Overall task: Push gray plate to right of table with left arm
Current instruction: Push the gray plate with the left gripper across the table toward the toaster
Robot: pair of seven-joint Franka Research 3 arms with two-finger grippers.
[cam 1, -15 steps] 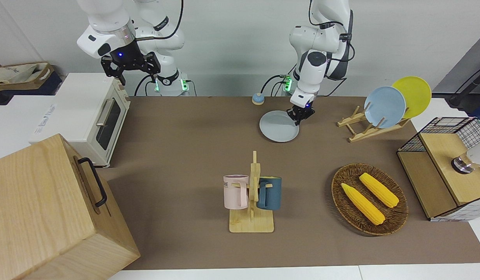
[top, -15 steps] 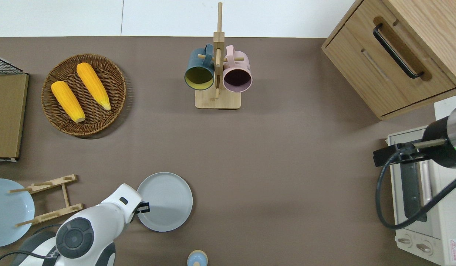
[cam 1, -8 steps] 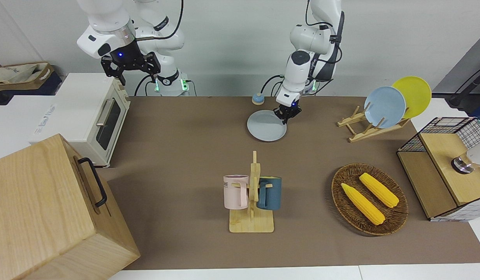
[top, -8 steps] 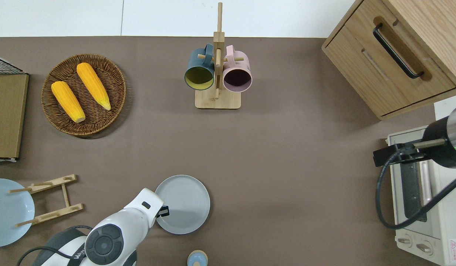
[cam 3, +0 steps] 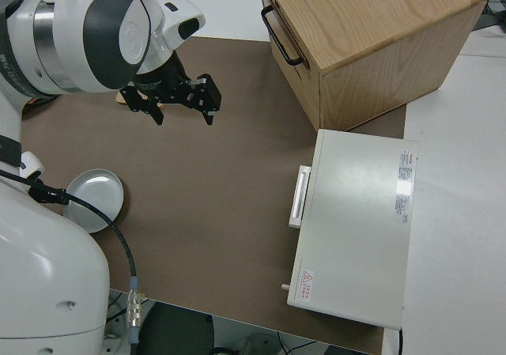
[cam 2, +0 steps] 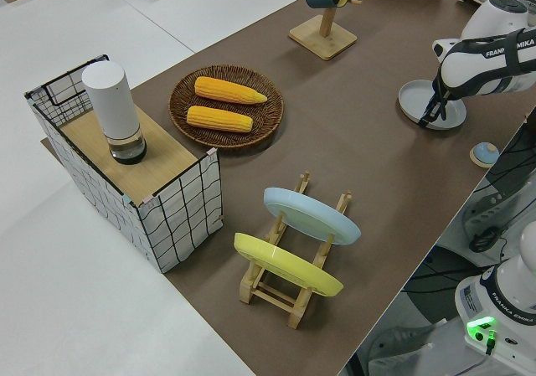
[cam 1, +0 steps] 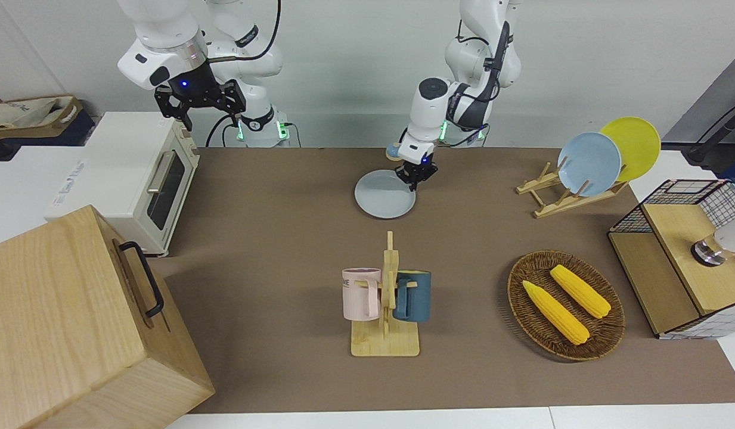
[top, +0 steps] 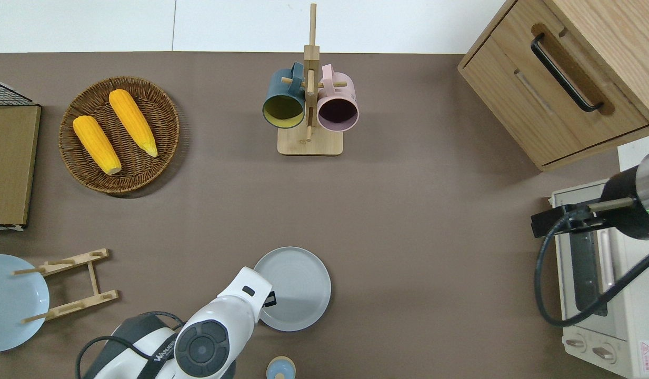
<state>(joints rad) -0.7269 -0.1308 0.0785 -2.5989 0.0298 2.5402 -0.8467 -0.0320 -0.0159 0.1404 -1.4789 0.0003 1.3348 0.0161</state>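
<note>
The left arm's jaws (cam 1: pixel 413 180) are low on the edge of the gray plate (cam 1: pixel 384 194), at the side that faces the left arm's end of the surface (cam 1: pixel 272 238). I cannot tell if the jaws are wide or narrow, but they do not look like they hold the plate; they just lean on its rim. From the jaws, the plate spreads out toward the right arm's end, flat on the brown surface, near the robots and about in the middle. A small blue knob (cam 1: pixel 393 151) sits just beside the jaws. The plate looks light, stiff and smooth, so I think it will slide easily. It is best pushed low on the rim, through its middle, or it may spin away. The right arm is parked
</note>
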